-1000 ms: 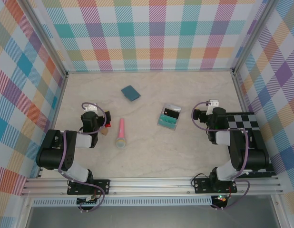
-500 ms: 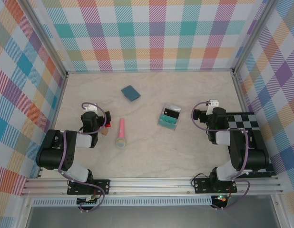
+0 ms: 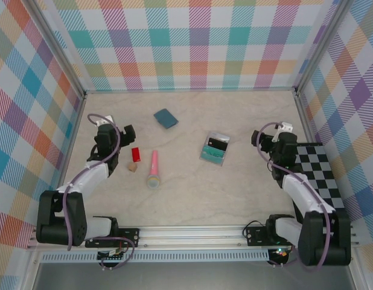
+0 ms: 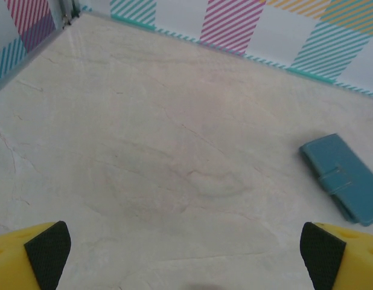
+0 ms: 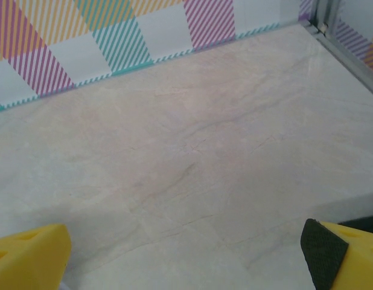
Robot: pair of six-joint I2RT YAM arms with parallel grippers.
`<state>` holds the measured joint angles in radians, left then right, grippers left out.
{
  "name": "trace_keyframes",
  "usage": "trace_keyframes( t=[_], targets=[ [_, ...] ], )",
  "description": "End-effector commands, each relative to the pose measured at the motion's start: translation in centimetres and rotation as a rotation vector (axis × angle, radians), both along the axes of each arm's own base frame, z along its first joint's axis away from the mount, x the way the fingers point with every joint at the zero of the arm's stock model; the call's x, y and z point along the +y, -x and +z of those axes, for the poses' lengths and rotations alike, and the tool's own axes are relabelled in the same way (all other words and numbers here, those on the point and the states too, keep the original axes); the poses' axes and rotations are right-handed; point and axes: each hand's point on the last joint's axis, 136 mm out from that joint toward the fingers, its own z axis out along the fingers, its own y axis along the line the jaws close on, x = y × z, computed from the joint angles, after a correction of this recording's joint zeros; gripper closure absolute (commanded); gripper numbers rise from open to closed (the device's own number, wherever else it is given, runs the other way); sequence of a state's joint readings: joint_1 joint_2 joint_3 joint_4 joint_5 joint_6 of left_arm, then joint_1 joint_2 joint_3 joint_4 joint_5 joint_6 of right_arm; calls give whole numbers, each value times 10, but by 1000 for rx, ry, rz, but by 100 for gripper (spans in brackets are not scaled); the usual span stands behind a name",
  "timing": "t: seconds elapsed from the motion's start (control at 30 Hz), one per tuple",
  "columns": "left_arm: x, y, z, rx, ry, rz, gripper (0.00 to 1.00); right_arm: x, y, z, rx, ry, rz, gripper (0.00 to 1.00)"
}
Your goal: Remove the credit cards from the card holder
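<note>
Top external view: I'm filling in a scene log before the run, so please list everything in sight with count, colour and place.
wallet: one, dark teal, folded shut, far left-centre of the table
cards: in one card holder, teal, black and grey, number unclear, right of centre, apart from the wallet
stick: one, pink, round near end, left of centre
block: one, red, left of the stick
cube: one, tan, just nearer than the block
checkered board: one, black and white, right edge
table: one, pale marbled beige
walls: three, multicoloured plaid
arms: two, black, near corners
left claw: yellow, black pads, open
right claw: yellow, open
</note>
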<state>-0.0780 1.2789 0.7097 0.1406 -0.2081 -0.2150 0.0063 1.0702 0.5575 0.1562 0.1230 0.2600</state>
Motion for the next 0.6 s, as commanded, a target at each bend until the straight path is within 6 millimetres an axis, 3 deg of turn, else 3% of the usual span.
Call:
trace_keyframes(
  t=[0.0, 0.13, 0.27, 0.43, 0.57],
  targets=[
    [-17, 31, -23, 239, 140, -8, 0, 3, 34, -18, 269, -167, -89, 0],
    [-30, 45, -30, 379, 232, -20, 0, 39, 45, -20, 396, -281, 48, 0],
    [-53, 51, -33, 432, 355, -83, 0, 88, 52, -26, 486, -312, 225, 0],
    [-77, 58, -38, 521, 455, -152, 0, 137, 57, -47, 593, -271, 328, 1],
    [-87, 61, -34, 523, 475, -186, 0, 164, 63, -75, 701, -224, 377, 10]
  ],
)
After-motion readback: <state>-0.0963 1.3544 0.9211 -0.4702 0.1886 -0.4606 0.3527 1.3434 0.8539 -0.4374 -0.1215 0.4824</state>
